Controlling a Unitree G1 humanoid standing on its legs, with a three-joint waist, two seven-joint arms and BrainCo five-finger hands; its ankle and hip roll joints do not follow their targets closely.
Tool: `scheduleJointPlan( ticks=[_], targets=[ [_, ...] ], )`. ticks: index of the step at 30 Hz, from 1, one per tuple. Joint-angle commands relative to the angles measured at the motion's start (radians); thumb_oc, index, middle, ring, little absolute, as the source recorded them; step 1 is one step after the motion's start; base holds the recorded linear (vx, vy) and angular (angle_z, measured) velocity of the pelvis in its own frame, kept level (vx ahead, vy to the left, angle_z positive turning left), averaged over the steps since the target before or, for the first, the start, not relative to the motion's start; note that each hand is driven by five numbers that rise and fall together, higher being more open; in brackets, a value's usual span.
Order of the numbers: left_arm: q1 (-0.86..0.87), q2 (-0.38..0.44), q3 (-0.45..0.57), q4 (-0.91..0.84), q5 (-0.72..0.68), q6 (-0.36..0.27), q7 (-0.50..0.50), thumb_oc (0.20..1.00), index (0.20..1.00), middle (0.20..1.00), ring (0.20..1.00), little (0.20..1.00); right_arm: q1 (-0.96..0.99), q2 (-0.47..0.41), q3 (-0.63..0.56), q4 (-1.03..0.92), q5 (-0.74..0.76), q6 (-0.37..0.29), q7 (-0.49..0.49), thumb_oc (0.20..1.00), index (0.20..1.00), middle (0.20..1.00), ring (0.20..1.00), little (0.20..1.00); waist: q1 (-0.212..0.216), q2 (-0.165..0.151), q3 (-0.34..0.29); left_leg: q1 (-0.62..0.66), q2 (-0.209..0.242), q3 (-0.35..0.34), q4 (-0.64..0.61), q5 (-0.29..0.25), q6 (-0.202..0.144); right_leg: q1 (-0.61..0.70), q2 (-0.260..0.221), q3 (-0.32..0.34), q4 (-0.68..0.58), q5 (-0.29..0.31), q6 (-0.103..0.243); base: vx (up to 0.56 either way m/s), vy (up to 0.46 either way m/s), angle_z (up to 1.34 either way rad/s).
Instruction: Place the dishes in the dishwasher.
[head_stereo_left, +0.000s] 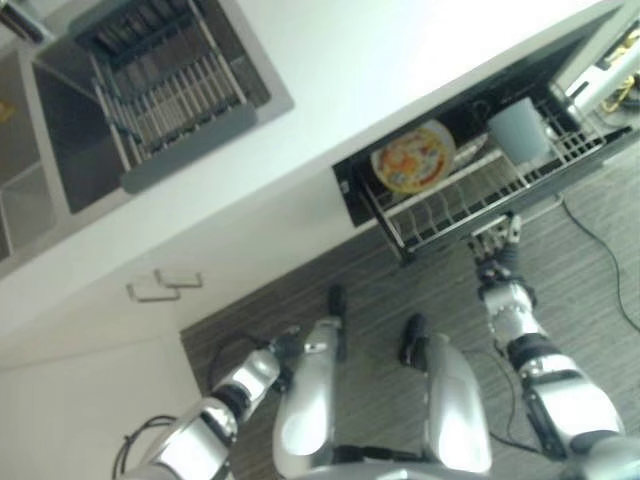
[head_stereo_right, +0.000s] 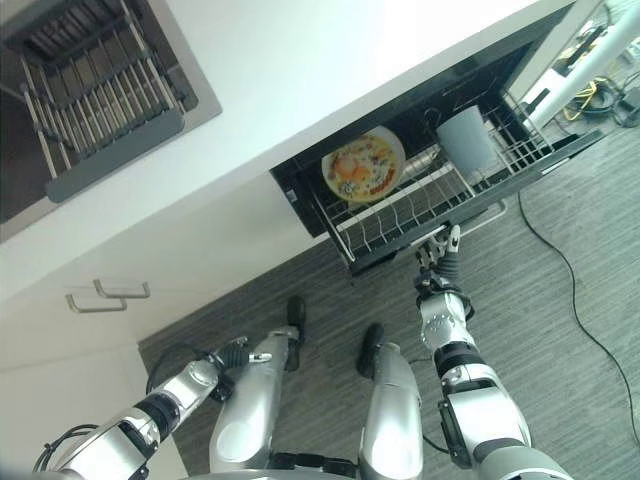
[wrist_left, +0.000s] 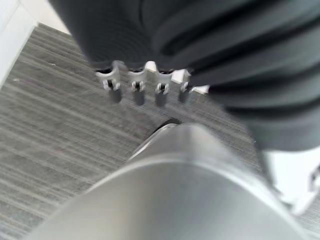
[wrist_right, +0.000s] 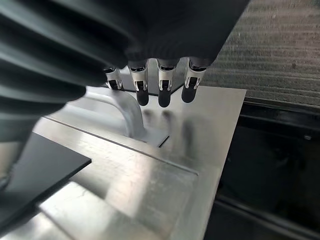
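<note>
Under the white counter (head_stereo_right: 330, 70) the dishwasher drawer (head_stereo_right: 430, 232) stood pulled out over the grey striped floor (head_stereo_right: 560, 300). Its wire rack (head_stereo_left: 470, 195) held a plate (head_stereo_right: 362, 165) with a yellow and orange pattern, standing on edge near the rack's left end and leaning toward the dark cavity behind it. A pale blue-grey cup (head_stereo_right: 466, 138) stood further to the right in the same rack, apart from the plate, with bare wire prongs between them.

The right hand (head_stereo_right: 441, 258) reached up to the drawer's front edge, its fingers straight and spread, the dark tips at or just short of the metal front; whether they touched it could not be told from the head views. In the right wrist view the fingers (wrist_right: 162, 92) hung straight in a row over the brushed metal front panel (wrist_right: 170, 165), close beside the curved base of the drawer handle (wrist_right: 131, 117), holding nothing.

The left hand (head_stereo_right: 232, 355) hung low by the robot's side, well apart from the drawer. In the left wrist view its fingers (wrist_left: 137, 92) pointed toward the floor, relaxed and empty.

Back on the counter at the left, a sink (head_stereo_right: 10, 190) held a grey dish rack (head_stereo_right: 100, 95). On the white cabinet front below it sat two metal handles (head_stereo_right: 108, 294).
</note>
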Motion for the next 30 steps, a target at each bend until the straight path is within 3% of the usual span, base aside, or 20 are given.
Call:
scheduleJointPlan(
  ticks=[1,11,16,22,26,28,30],
  targets=[
    [0.079,0.036,-0.023,-0.048,0.017,-0.029,0.003,1.000,1.000,1.000,1.000,1.000,-0.196,-0.058,0.046,-0.078,-0.091,0.001,0.033,1.000,1.000,1.000,1.000,1.000,0.067,-0.017,-0.035,0.101,-0.045,0.021,-0.029,-0.038,0.030,0.062,0.018,0.062,0.027,0.014,0.029,0.11,0.022,0.33],
    [0.106,0.100,-0.022,-0.095,0.034,-0.102,-0.043,1.000,1.000,1.000,1.000,1.000,-0.393,-0.139,0.094,-0.054,-0.142,0.020,0.005,1.000,1.000,1.000,1.000,1.000,0.140,-0.027,-0.023,0.075,-0.074,-0.002,-0.055,-0.041,0.046,0.062,0.000,0.039,-0.021,0.047,0.056,0.08,0.030,0.28],
    [0.118,0.143,-0.035,-0.151,0.066,-0.159,-0.009,1.000,1.000,1.000,1.000,1.000,-0.457,-0.156,0.123,-0.065,-0.163,0.025,-0.001,1.000,1.000,1.000,1.000,1.000,0.166,-0.043,-0.023,0.051,-0.073,0.000,-0.031,-0.057,0.054,0.062,-0.005,0.030,-0.031,0.056,0.064,0.09,0.000,0.06],
    [0.113,0.226,-0.051,-0.314,0.048,-0.150,0.027,1.000,1.000,1.000,1.000,1.000,-0.519,-0.184,0.134,-0.075,-0.160,0.032,0.002,1.000,1.000,1.000,1.000,1.000,0.191,-0.053,-0.023,0.048,-0.075,-0.004,-0.037,-0.064,0.059,0.078,-0.011,0.021,-0.063,0.071,0.081,0.04,-0.045,0.06],
    [0.108,0.258,-0.044,-0.364,0.059,-0.167,0.055,1.000,1.000,1.000,1.000,1.000,-0.490,-0.159,0.146,-0.084,-0.178,0.085,-0.012,1.000,1.000,1.000,1.000,1.000,0.192,-0.064,-0.023,0.080,-0.061,0.000,-0.080,-0.031,0.056,0.116,-0.003,0.011,-0.130,0.114,0.084,-0.07,-0.085,0.00],
    [0.114,0.265,-0.034,-0.385,0.057,-0.185,0.075,1.000,1.000,1.000,1.000,1.000,-0.446,-0.143,0.168,-0.081,-0.259,0.146,0.004,1.000,1.000,1.000,1.000,1.000,0.186,-0.069,-0.023,0.126,-0.051,0.005,-0.113,-0.023,0.048,0.158,-0.002,0.014,-0.178,0.132,0.090,-0.01,-0.096,-0.06],
    [0.121,0.262,-0.023,-0.402,0.047,-0.207,0.085,1.000,1.000,1.000,1.000,1.000,-0.407,-0.137,0.197,-0.078,-0.286,0.159,0.042,1.000,1.000,1.000,1.000,1.000,0.180,-0.072,-0.032,0.164,-0.039,0.012,-0.144,-0.015,0.039,0.195,-0.003,0.013,-0.223,0.146,0.093,0.00,-0.072,-0.15]
  ],
)
